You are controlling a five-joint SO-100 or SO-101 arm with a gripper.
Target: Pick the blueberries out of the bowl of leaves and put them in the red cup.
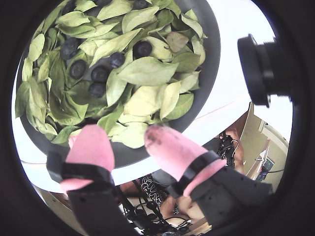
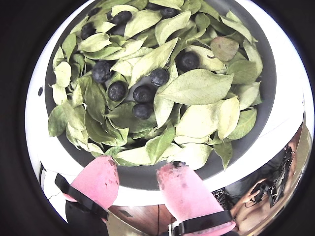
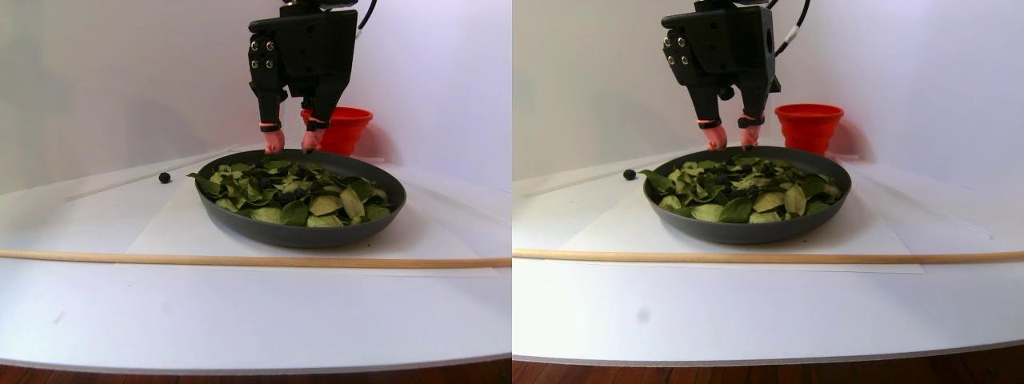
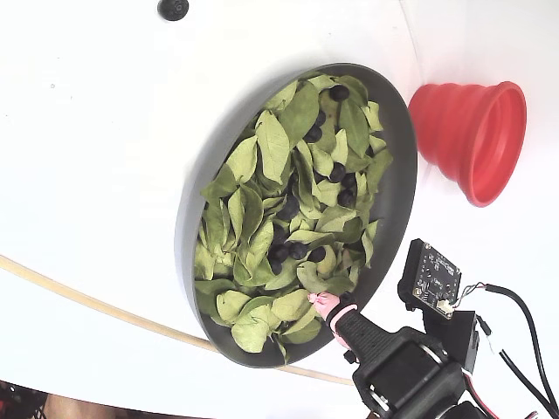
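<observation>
The bowl of leaves (image 3: 296, 234) is a wide dark grey bowl (image 4: 397, 192) full of green leaves. Several blueberries (image 2: 142, 93) lie bunched among the leaves near the middle (image 1: 98, 73) (image 4: 297, 250). My gripper (image 3: 291, 148) has pink-covered fingers and stands open with nothing between them. It hovers just above the bowl's rim (image 2: 275, 132), at the far edge in the stereo pair view; both wrist views show its tips (image 1: 124, 136) (image 2: 137, 167) over that rim. The red cup (image 3: 344, 128) stands upright behind the bowl, just beyond the gripper (image 4: 472, 140).
A single dark berry (image 3: 165, 178) lies on the white table left of the bowl (image 4: 173, 9). A long wooden stick (image 3: 240, 260) runs across the table in front of the bowl. A camera module (image 1: 261, 69) juts out beside the fingers.
</observation>
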